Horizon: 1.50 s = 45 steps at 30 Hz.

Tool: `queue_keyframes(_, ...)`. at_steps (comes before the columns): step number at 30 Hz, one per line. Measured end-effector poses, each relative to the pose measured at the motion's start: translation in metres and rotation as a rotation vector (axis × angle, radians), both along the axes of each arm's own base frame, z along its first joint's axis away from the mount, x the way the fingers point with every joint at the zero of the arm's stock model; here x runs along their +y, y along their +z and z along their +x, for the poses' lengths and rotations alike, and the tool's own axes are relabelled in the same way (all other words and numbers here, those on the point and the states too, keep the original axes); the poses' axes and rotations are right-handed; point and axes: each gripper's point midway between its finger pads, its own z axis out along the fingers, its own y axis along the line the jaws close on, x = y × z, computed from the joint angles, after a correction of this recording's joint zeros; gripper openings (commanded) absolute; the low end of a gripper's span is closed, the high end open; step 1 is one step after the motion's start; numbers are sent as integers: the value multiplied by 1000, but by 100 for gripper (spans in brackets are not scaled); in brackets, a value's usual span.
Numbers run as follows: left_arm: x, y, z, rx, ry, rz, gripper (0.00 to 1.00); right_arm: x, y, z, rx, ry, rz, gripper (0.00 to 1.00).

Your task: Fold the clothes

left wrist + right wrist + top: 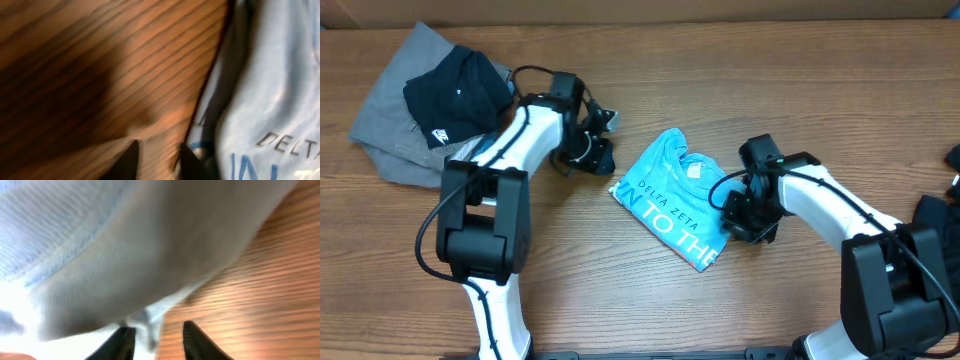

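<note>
The light blue T-shirt [672, 192] with "DELTA ZETA" lettering lies folded into a small packet mid-table. My left gripper [596, 152] sits just off its left edge. In the left wrist view this gripper [157, 165] is open over bare wood, with the shirt [270, 90] beside its right finger. My right gripper [748, 212] is at the shirt's right edge. In the right wrist view it [160, 342] is open, and a loose bit of the shirt's hem [150, 325] lies between the fingers, not pinched. A black T-shirt [455, 92] rests on a grey one [395, 130] at far left.
Dark cloth [940, 215] lies at the table's right edge, beside the right arm. The table is brown wood [620, 280]. A wall runs along the back edge [640, 12].
</note>
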Motion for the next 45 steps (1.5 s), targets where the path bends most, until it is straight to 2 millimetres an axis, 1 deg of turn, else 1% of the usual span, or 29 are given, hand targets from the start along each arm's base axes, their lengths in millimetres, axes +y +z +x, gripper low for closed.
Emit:
queue_keyframes(2,4,2,-4,32,20,-22,50,-9,5,2,-1,23,-35,37)
queue_keyframes(4,3,8,-3,44,29,-65,59,-16,13,6,-5,40,-52,37)
queue_keyframes(6,-4,15,-1,42,26,-121,63,-15,25,20,-52,69,-32,39)
queue_keyframes(9,-16,23,0,37,14,-188,65,-1,48,39,-146,111,50,40)
queue_keyframes(11,-23,25,2,21,0,-204,66,12,67,52,-227,132,126,35)
queue_keyframes(12,-26,26,4,8,-8,-209,66,18,76,56,-253,139,162,34)
queue_keyframes(15,-36,28,13,-49,-34,-219,65,27,85,56,-261,132,220,34)
queue_keyframes(19,-52,27,24,-138,-79,-184,68,35,87,51,-242,134,252,35)
queue_keyframes(23,-66,20,18,-160,-125,-104,75,51,87,43,-231,170,266,35)
queue_keyframes(26,-73,14,8,-155,-160,-38,79,67,85,39,-225,192,270,34)
queue_keyframes(27,-74,12,5,-150,-167,-22,81,73,83,38,-222,197,268,31)
queue_keyframes(29,-76,10,1,-142,-177,-5,84,82,76,36,-205,194,259,27)
queue_keyframes(31,-76,10,-1,-132,-176,-1,87,86,63,30,-163,177,247,26)
queue_keyframes(33,-74,9,-3,-119,-165,0,88,85,48,26,-115,148,226,26)
queue_keyframes(35,-74,10,-4,-105,-155,-7,88,80,26,19,-40,107,194,27)
queue_keyframes(36,-74,10,-5,-100,-154,-15,88,76,11,11,17,81,174,28)
queue_keyframes(38,-75,11,-7,-89,-151,-27,88,72,0,6,60,61,159,31)
queue_keyframes(39,-76,11,-7,-84,-148,-32,88,71,-5,3,86,44,164,31)
queue_keyframes(43,-80,13,-11,-65,-148,-64,87,72,-5,6,103,6,197,31)
queue_keyframes(45,-82,14,-15,-45,-144,-73,85,72,-5,6,111,-7,209,31)
